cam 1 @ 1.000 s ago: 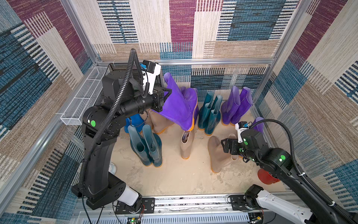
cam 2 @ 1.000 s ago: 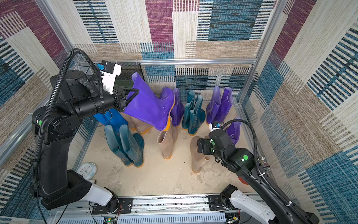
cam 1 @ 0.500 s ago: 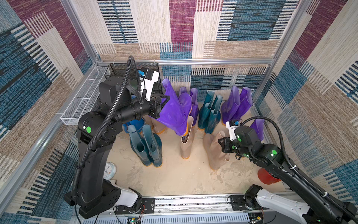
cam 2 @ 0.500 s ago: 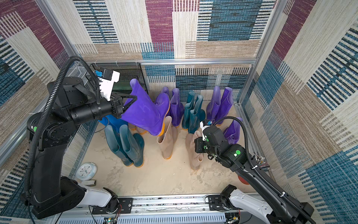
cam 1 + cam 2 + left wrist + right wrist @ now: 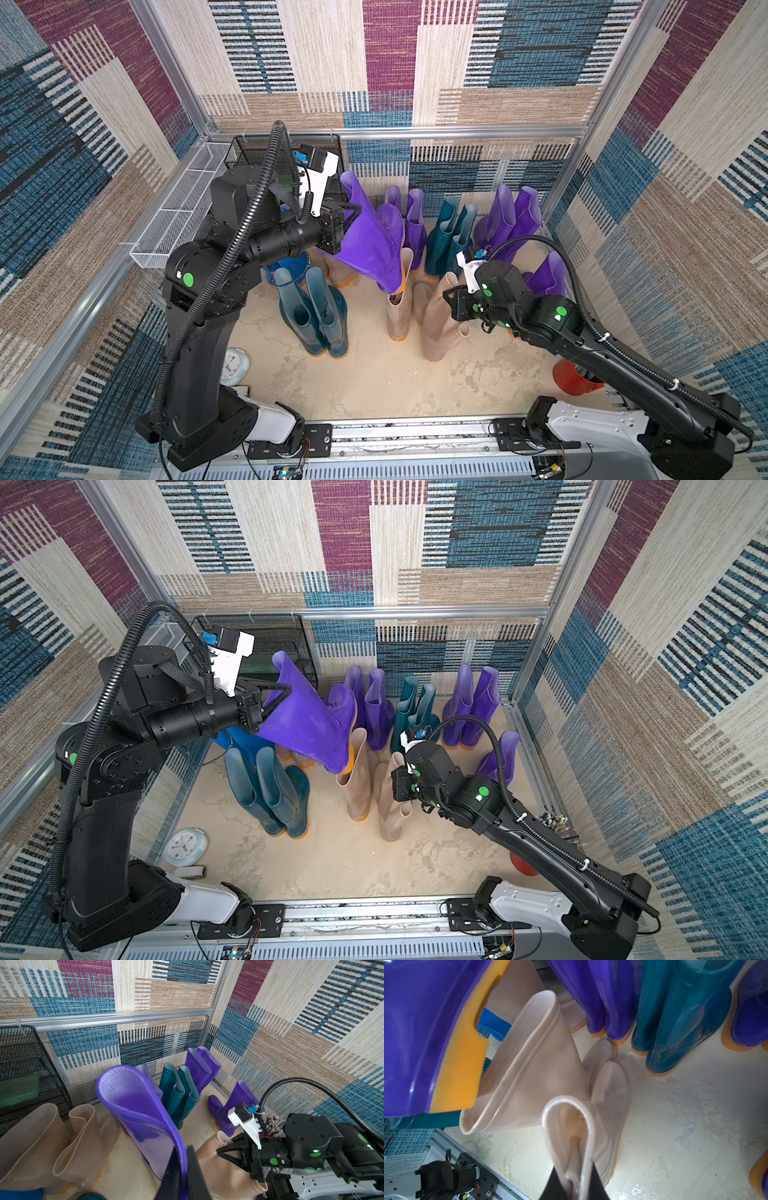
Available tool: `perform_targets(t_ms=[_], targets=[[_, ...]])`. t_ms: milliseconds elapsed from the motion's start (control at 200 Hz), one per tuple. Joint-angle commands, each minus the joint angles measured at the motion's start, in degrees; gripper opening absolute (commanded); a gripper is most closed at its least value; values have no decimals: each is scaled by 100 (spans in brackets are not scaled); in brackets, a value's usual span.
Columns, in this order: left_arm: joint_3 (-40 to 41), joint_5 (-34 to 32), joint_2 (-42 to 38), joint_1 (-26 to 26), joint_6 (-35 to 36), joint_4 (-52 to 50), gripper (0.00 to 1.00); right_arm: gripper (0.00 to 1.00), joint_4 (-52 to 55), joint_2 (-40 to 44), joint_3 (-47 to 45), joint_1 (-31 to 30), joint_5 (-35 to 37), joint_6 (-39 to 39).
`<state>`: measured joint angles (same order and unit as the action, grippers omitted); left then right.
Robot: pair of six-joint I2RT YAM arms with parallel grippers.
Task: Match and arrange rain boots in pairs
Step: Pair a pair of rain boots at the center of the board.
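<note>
My left gripper (image 5: 347, 218) (image 5: 184, 1159) is shut on the cuff of a tall purple rain boot (image 5: 370, 245) (image 5: 135, 1101). That boot hangs tilted in the air, its orange sole above a standing beige boot (image 5: 401, 307) (image 5: 533, 1072). My right gripper (image 5: 451, 297) (image 5: 576, 1174) is shut on the pinched cuff of a second beige boot (image 5: 440, 328) (image 5: 571, 1122), which stands on the floor just right of the first one. Both top views show this; in a top view the held purple boot (image 5: 307, 721) is beside my left gripper (image 5: 274, 696).
A dark teal pair (image 5: 316, 320) stands front left, and blue boots (image 5: 291, 266) are under my left arm. Purple pairs (image 5: 511, 220) and a teal pair (image 5: 449, 232) line the back wall, with one lone purple boot (image 5: 548, 274) at the right. A wire rack (image 5: 257, 158), a clock (image 5: 235, 365) and a red cup (image 5: 573, 378) sit at the edges.
My right gripper has shut on the beige boot's cuff and drawn it left toward the other beige boot. The left arm has lowered the purple boot slightly.
</note>
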<state>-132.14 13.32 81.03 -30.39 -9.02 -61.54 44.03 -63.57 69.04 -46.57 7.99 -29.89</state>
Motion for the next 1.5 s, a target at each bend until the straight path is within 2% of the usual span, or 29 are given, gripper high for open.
perform_targets(t_ms=[0, 150, 275, 461, 491, 526, 586, 626, 691, 917, 1237, 1492], targets=[[78, -66, -104, 3, 84, 663, 0, 0, -903, -178, 46, 83, 62, 106], [162, -67, -179, 0, 84, 674, 0, 0, -1046, -437, 8, 188, 53, 103], [150, 65, -191, -2, 34, 718, 0, 0, -1357, -573, -166, 414, -404, -25], [-483, 269, 89, 3, 32, 546, 0, 0, -1534, -718, -55, 436, -534, -623], [-570, 272, 126, 6, 40, 538, 0, 7, -1623, -718, -105, 445, -535, -709], [-665, 311, 170, 0, 44, 533, 0, 21, -1708, -722, -195, 454, -532, -762], [-799, 454, 255, -2, 8, 529, 0, 23, -1716, -735, -266, 510, -584, -819], [-856, 593, 309, -1, -20, 520, 0, 28, -1667, -731, -252, 549, -660, -815], [-858, 738, 372, 5, -69, 520, 0, 54, -1531, -684, -149, 554, -666, -748], [-995, 1181, 476, -2, -211, 528, 0, 81, -1164, -183, 252, 525, -191, -88], [-1528, 1708, 963, -10, -455, 534, 0, 83, -153, -74, 1302, 53, 690, 921], [-2053, 1937, 1516, -9, -604, 563, 0, 85, -194, -12, 1745, -90, 1305, 1451]])
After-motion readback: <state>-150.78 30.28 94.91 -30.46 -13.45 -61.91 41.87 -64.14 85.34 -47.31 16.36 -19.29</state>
